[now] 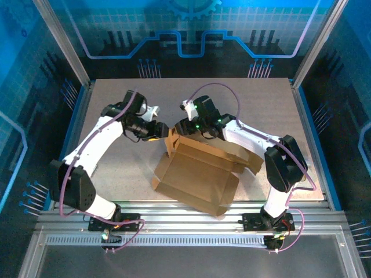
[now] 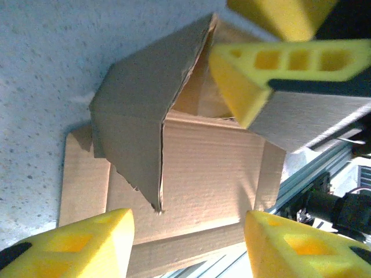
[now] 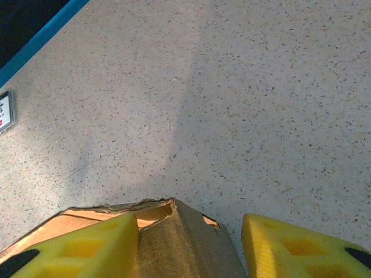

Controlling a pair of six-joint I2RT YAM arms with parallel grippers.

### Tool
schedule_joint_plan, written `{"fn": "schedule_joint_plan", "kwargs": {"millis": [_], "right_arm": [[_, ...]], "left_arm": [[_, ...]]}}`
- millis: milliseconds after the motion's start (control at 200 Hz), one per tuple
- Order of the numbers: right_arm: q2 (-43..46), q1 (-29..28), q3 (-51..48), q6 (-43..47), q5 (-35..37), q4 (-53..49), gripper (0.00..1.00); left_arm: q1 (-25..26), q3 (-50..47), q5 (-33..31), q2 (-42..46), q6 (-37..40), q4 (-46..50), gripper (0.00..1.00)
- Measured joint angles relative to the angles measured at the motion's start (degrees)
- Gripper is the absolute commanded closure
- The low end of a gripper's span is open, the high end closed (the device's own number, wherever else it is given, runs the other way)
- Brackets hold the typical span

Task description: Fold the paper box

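The paper box (image 1: 197, 176) lies partly folded in the middle of the table, brown, with its far left corner raised. In the left wrist view a grey-brown flap (image 2: 139, 110) stands up over the flat panel (image 2: 214, 168). My left gripper (image 1: 157, 131) hovers just left of that corner, and its jaws (image 2: 191, 246) stand open with nothing between them. From the right side my right gripper (image 1: 186, 128) reaches over the same corner. It is open (image 3: 190, 227) around the box's folded corner (image 3: 185, 243), with the left finger (image 3: 87, 249) against the cardboard and a gap at the right finger.
The speckled table (image 1: 249, 98) has free room behind and to both sides of the box. An aluminium rail (image 1: 185, 211) runs along the near edge, close to the box's front flap. Blue enclosure walls and posts (image 1: 66, 52) surround the table.
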State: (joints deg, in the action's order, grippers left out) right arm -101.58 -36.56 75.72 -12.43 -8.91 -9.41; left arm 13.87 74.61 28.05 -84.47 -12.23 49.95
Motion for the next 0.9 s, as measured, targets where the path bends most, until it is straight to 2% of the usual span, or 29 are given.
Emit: {"fn": "schedule_joint_plan", "kwargs": {"millis": [145,290,465,756,901], "right_arm": [[0.0,0.3,-0.5,-0.1,-1.2,0.7,0.50],[0.0,0.9,-0.9,-0.4,-2.9,1.2,0.51],[0.0,2.6,-1.6,-2.2,-6.3,2.3,0.51],[0.0,4.4,-2.1,-4.3,-9.6,3.5,0.52],[0.0,4.4,-2.2,-4.5,-10.0,3.5,0.53]], "left_arm": [[-3.0,-4.0,0.3,5.4,0.2,-3.1,0.41],[-4.0,-9.0,-0.1,6.1,0.3,-6.7,0.33],[-4.0,-11.0,-3.0,4.7,2.1,-8.7,0.34],[-4.0,-12.5,-9.2,0.1,0.9,-13.8,0.41],[-4.0,-15.5,-9.3,1.5,0.1,-18.6,0.41]]}}
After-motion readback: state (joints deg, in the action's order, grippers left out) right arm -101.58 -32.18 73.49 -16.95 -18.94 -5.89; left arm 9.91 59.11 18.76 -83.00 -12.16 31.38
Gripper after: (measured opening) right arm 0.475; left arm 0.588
